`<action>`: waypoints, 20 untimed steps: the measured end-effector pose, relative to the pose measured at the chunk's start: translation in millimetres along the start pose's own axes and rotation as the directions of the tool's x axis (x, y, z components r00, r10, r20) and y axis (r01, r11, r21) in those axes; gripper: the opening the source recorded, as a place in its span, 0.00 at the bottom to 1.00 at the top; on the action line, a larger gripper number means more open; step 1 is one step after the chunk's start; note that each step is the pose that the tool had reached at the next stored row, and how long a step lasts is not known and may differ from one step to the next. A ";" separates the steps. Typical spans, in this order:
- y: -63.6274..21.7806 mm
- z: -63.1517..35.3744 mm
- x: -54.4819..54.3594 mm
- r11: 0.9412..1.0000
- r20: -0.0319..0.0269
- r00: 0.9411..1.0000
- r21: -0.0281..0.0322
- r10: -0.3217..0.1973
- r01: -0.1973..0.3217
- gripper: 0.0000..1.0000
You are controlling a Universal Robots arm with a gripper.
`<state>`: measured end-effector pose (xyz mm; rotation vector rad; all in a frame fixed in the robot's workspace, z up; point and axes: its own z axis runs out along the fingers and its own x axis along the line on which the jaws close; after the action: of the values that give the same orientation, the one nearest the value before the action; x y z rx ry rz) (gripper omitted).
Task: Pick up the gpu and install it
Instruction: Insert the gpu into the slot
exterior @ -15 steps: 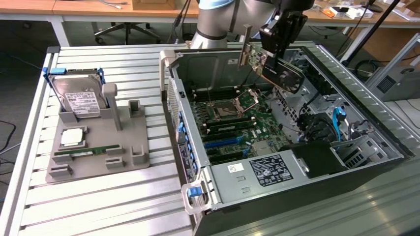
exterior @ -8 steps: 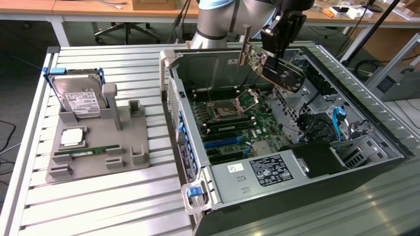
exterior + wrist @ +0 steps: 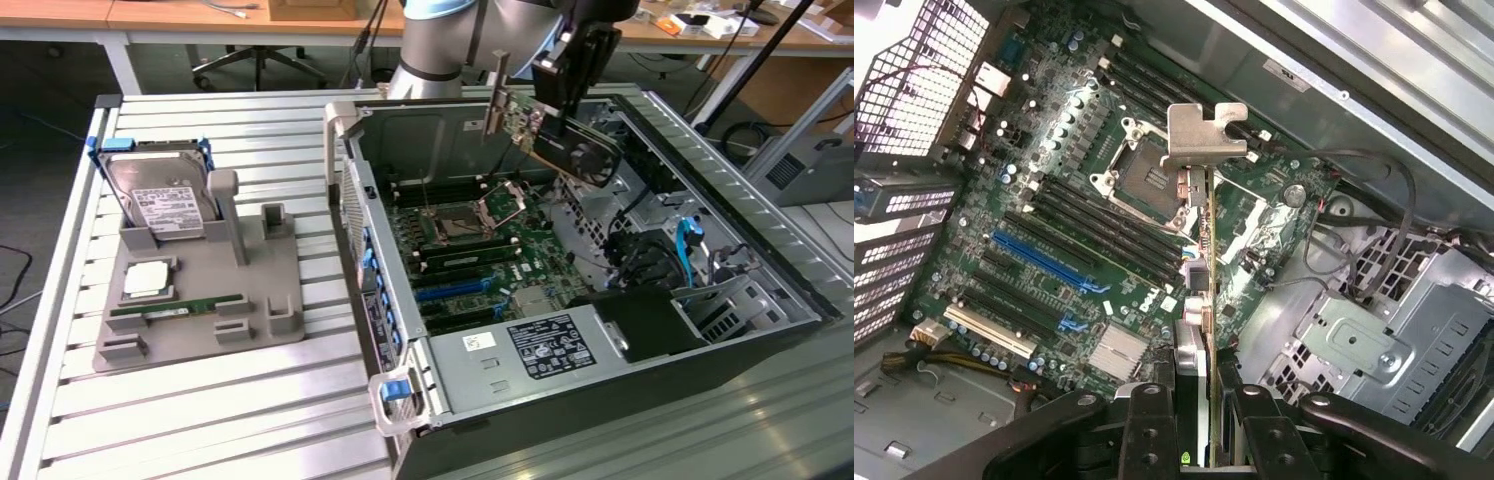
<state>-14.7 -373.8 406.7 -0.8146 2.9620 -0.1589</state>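
— Hanging where exactly, the gpu (image 3: 567, 140)? Can't work it out lol

— Up in the air over the open pc case (image 3: 400, 300), tilted, silver bracket end pointing up. It's clear of the motherboard (image 3: 487, 240) underneath. The hand (image 3: 558, 95) has it pinched tight. In the wrist view the card sits edge-on between the two fingers (image 3: 1149, 430).

— Ok, and what's the case sitting on?

— Slatted metal table (image 3: 214, 420). Just beside the case, on the exterior view's left, there's a grey holder (image 3: 200, 320) with a hard drive (image 3: 154, 200) standing up in it and a RAM stick (image 3: 180, 308) lying flat. Behind all that it's a workshop kinda room: office chair (image 3: 254, 60) and wooden tables at the back (image 3: 160, 15).
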 end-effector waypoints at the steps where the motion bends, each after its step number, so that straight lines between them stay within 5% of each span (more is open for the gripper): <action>1: 0.0 0.0 0.0 1.000 0.001 1.000 0.000 -0.006 0.006 0.27; 20: 0.0 0.0 0.0 0.998 0.008 0.998 -0.002 -0.067 0.067 0.27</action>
<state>-14.7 -373.8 406.7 -0.9132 2.9296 -0.1553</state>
